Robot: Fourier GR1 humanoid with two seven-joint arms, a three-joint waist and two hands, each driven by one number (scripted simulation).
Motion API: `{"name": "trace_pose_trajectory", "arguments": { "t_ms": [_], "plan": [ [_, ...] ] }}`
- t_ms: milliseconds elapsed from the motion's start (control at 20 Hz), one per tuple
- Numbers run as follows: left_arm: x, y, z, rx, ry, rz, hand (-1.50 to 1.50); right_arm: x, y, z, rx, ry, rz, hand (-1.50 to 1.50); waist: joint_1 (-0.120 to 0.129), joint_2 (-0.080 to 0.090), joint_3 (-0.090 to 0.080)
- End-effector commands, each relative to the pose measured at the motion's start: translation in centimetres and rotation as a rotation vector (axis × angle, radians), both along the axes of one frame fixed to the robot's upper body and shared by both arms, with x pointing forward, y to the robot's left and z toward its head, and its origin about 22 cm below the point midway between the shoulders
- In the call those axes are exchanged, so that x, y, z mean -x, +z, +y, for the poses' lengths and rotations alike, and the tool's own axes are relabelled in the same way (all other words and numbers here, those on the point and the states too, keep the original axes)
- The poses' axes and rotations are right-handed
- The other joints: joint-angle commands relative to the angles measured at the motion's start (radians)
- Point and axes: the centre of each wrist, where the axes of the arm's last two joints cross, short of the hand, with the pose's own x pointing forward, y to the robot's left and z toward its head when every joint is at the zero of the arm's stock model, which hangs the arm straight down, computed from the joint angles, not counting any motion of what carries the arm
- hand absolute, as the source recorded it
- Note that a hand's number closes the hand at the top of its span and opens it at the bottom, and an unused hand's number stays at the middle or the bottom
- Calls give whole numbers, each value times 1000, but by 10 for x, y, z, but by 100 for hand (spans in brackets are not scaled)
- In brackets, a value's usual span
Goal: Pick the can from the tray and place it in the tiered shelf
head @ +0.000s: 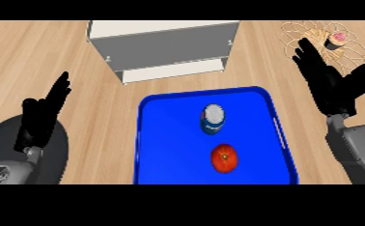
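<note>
A blue can with a silver top stands upright in the middle of the blue tray. Behind the tray, at the back of the counter, sits the white tiered shelf. My right hand is open, fingers straight and pointing away, to the right of the tray and apart from the can. At the left edge of the view my left hand rests open with its fingers up, well clear of the tray.
A red tomato lies in the tray just in front of the can. A wire basket holding a small pink-topped item stands at the back right, close to my right hand's fingertips. Bare wooden counter surrounds the tray.
</note>
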Motion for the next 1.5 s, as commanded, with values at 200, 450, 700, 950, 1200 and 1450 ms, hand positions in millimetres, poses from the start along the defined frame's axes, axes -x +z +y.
{"name": "trace_pose_trajectory", "arguments": {
  "t_ms": [200, 450, 700, 950, 1200, 1450],
  "plan": [
    [24, -39, -1, 215, 118, 170, 0, 32, 31, -27, 201, -215, -279, 150, -22, -11, -5],
    [33, -60, -14, 331, 92, 232, 0, 73, -31, -37, 273, -468, 93, 150, -22, -5, -6],
    [22, -49, -14, 338, 88, 246, 0, 112, -30, -22, 278, -302, -11, -150, 1, 0, -3],
    [23, -51, -14, 344, 84, 255, 0, 128, 13, 0, 307, -90, 33, -150, 1, 0, -4],
    [22, -38, -7, 335, 87, 244, 0, 140, 67, 16, 379, 22, 105, -150, 5, -1, -5],
    [4, -54, -38, 332, 48, 259, 0, 122, 102, 54, 468, -2, 213, -150, 19, 6, -7]
  ]
}}
